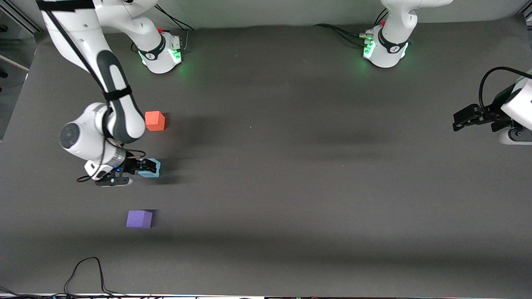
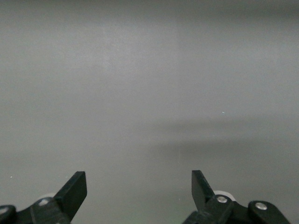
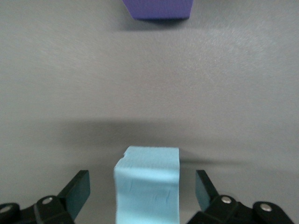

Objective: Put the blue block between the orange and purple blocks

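Note:
The blue block (image 1: 152, 172) rests on the table between the orange block (image 1: 155, 121) and the purple block (image 1: 139, 219), nearer to the front camera than the orange one. My right gripper (image 1: 146, 167) is low over it, open, with a finger on each side. In the right wrist view the blue block (image 3: 148, 184) stands between the fingers (image 3: 77, 189) with a gap on both sides, and the purple block (image 3: 159, 8) lies ahead. My left gripper (image 1: 460, 119) waits open and empty at the left arm's end of the table; its wrist view shows only bare table between its fingers (image 2: 74, 189).
The dark grey table (image 1: 291, 187) carries only the three blocks. A black cable (image 1: 85, 265) loops at the table edge nearest the front camera. The arm bases (image 1: 164, 52) stand along the edge farthest from that camera.

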Controlling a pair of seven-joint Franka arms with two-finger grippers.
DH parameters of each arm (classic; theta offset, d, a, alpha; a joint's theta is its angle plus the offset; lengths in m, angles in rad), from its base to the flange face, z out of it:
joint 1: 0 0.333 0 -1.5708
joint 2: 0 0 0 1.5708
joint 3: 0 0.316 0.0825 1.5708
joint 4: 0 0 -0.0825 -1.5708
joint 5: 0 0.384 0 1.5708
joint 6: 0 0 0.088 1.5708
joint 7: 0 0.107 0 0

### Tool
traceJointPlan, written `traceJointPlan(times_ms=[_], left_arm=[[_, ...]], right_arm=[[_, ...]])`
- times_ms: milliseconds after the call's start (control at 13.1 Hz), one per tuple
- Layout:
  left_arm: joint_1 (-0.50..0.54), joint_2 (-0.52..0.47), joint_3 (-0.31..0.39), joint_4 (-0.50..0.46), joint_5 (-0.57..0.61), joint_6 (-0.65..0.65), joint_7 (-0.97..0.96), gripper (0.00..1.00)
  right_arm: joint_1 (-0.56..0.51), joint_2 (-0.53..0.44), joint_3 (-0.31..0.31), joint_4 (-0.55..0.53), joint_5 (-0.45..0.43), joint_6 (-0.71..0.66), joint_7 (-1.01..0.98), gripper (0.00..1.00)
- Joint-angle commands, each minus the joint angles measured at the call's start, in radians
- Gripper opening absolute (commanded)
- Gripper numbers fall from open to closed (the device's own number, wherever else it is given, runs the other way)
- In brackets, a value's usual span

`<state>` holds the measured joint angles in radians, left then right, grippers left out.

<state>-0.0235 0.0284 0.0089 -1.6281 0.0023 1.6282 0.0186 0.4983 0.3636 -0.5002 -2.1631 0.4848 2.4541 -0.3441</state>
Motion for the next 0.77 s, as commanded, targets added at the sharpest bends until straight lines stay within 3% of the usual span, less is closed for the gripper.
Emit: traceJointPlan(times_ms=[0,460,689], left_arm=[[0.002,-0.007,-0.003,-0.01,0.007,0.018,0.0,1.0],[0.002,-0.007,-0.003,-0.01,0.007,0.018,0.0,1.0],[0.002,-0.007,-0.003,-0.01,0.007,0.018,0.0,1.0]], right_arm=[[0.011,-0.159,-0.067,-0.001,-0.056,-0.139,-0.03,1.0],[0.012,-0.38,-0.089,0.224,-0.346,-0.557,0.201,1.0],[0.016,-0.465,-0.08,0.343,-0.367,-0.745,0.293,1.0]])
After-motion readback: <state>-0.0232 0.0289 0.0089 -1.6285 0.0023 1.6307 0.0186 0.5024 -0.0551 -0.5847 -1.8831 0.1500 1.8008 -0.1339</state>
